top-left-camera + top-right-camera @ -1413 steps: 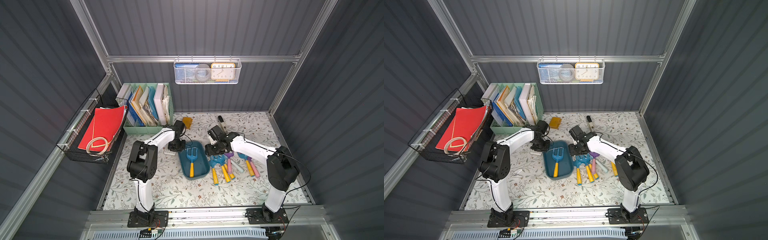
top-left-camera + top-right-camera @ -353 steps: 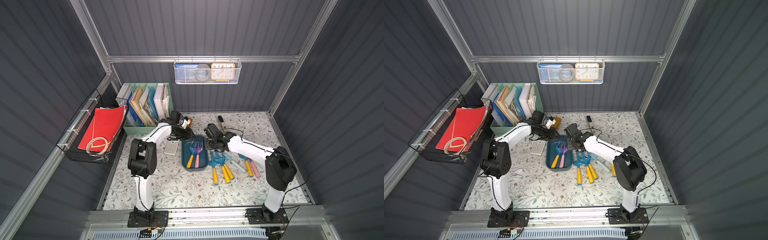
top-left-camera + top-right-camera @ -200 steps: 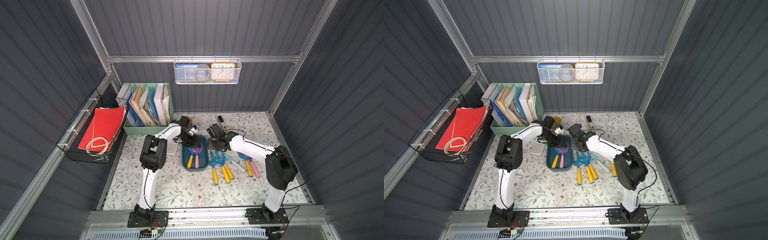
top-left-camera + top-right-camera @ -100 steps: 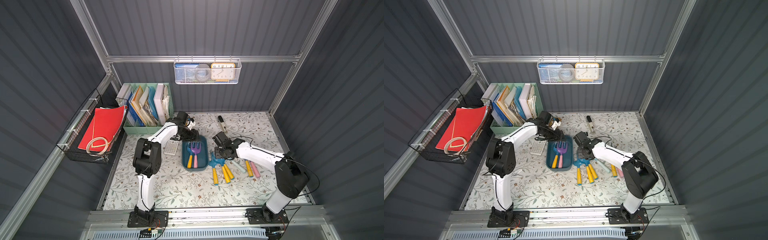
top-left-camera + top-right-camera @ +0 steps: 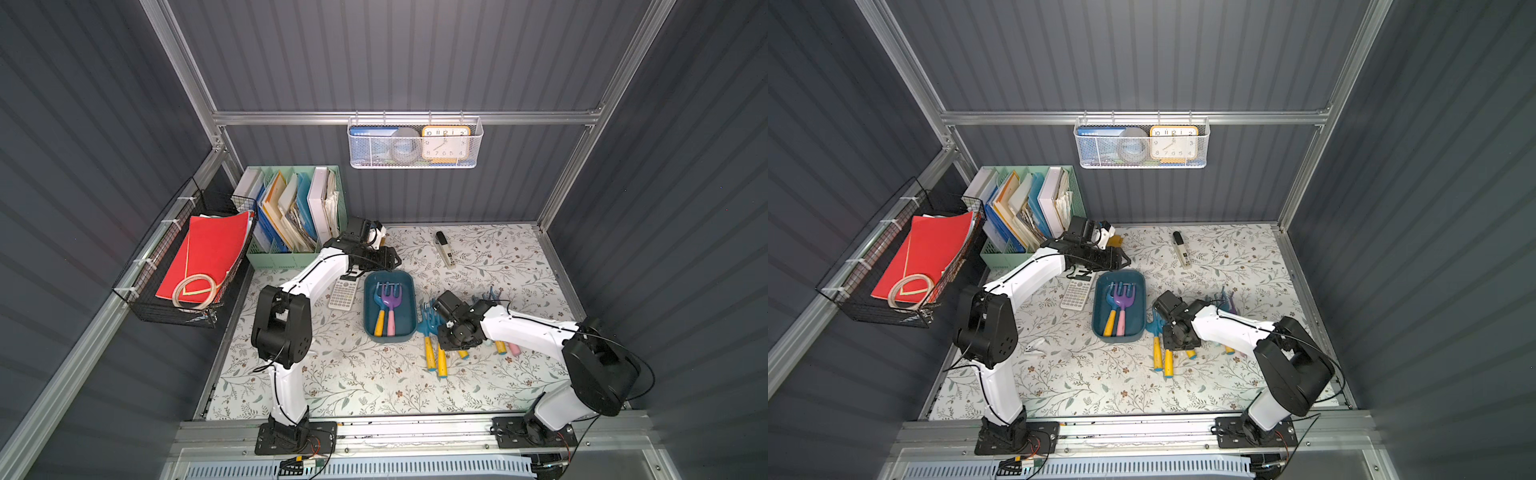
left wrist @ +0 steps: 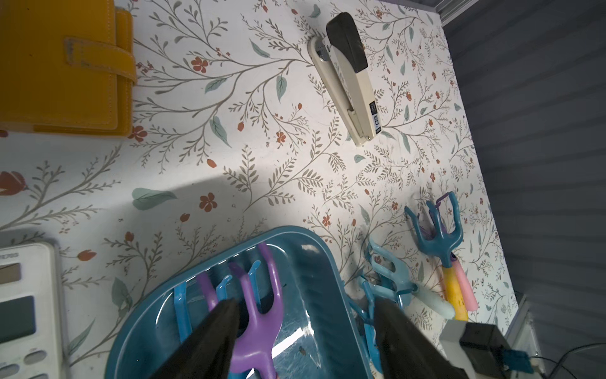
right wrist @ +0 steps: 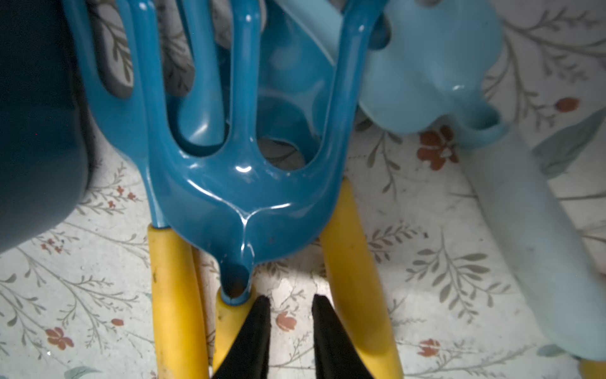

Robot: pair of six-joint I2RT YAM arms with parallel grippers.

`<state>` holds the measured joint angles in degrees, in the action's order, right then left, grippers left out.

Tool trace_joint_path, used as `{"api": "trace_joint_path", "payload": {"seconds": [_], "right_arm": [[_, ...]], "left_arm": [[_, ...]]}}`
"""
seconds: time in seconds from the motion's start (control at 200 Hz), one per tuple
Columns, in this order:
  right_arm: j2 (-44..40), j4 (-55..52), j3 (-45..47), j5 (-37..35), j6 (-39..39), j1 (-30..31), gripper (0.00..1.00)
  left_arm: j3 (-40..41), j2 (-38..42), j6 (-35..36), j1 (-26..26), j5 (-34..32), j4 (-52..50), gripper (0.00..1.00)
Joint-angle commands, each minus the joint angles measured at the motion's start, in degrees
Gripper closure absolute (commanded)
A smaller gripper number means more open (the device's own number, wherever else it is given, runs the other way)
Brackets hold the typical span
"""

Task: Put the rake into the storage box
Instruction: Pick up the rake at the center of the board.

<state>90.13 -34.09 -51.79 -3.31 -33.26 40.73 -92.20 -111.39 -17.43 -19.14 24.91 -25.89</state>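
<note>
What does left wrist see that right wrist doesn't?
Left wrist only: stapler, yellow wallet, calculator, purple rake inside the storage box, open left pincer. Right wrist only: right pincer, tips slightly apart beside the yellow handle of a dark blue rake. Both: storage box wall, pale blue rake, floral tabletop.

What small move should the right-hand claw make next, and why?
Probably nudge the right gripper sideways over the yellow handle of the dark-blue plastic rake and widen it. Its narrow gap sits over the floral table beside that handle, gripping nothing, and this rake lies outside the teal plastic storage box.
</note>
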Motion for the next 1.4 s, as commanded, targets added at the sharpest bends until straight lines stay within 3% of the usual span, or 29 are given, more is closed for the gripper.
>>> {"api": "trace_joint_path", "payload": {"seconds": [0.0,0.22,0.33,0.59,0.941,1.026,1.196,1.396], "right_arm": [[1.47,-1.43,0.00,0.87,-0.95,0.25,0.71],[-5.75,1.47,1.34,-2.47,0.71,1.28,0.64],[-8.21,3.80,2.65,-0.39,2.24,1.28,0.61],[-2.59,1.91,1.41,7.52,5.05,1.37,0.64],[2.13,1.21,1.36,5.08,3.75,1.46,0.66],[3.17,1.02,0.92,3.47,3.06,1.42,0.69],[4.37,0.32,-2.06,0.75,3.64,1.37,0.86],[2.62,-1.61,-8.88,-4.67,6.75,0.79,0.91]], "left_arm": [[0.62,-0.34,-1.20,0.44,-0.88,0.67,0.26],[0.95,-0.04,-1.55,0.50,-1.70,0.95,0.25],[1.15,-0.10,-2.16,0.58,-2.71,1.19,0.23],[1.40,-0.31,-2.96,0.85,-2.73,1.10,0.22],[1.50,-0.62,-3.22,1.12,-2.14,0.97,0.22],[1.50,-0.67,-3.25,1.21,-2.19,0.93,0.21],[1.41,-0.75,-3.14,1.38,-1.97,0.75,0.19],[1.45,-0.65,-2.33,1.60,0.22,0.86,0.11]]}}
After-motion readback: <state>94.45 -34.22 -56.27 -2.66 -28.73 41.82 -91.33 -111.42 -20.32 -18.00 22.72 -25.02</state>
